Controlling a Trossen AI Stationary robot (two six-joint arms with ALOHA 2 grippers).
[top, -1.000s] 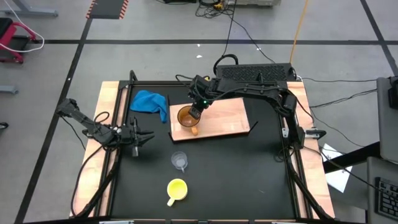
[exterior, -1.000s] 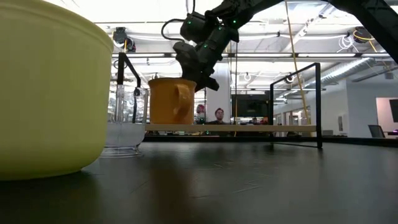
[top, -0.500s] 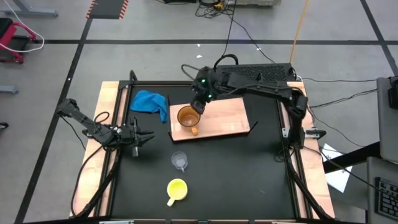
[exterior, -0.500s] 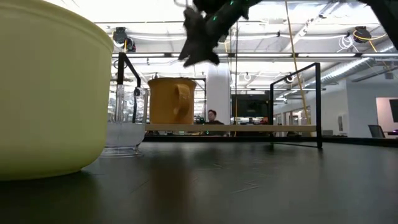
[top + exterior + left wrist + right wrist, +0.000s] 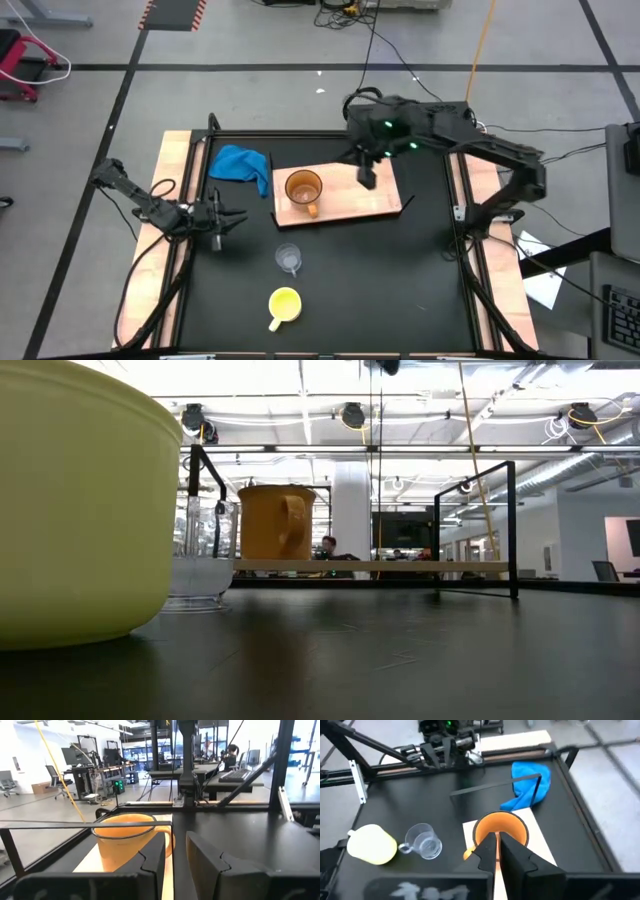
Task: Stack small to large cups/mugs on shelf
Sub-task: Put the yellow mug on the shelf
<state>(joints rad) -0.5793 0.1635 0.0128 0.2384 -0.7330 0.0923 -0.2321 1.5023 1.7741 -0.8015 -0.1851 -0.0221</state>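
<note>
The orange-brown mug stands upright on the left end of the light-wood shelf board; it also shows in the low view and the right wrist view. The clear glass cup and the yellow mug stand on the black table nearer the front. My right gripper hangs high above the middle of the board, to the right of the mug, empty, with only a narrow gap between its fingers. My left gripper waits open at the table's left.
A blue cloth lies at the board's far-left corner. A black metal frame borders the table. People show in the room beyond. Bare black tabletop lies right of the glass cup and the yellow mug.
My right gripper has left the orange mug's rim. It has risen and gone toward the table's right, over the middle of the board, and has passed out of the top of the low view. The mug stays upright on the board.
</note>
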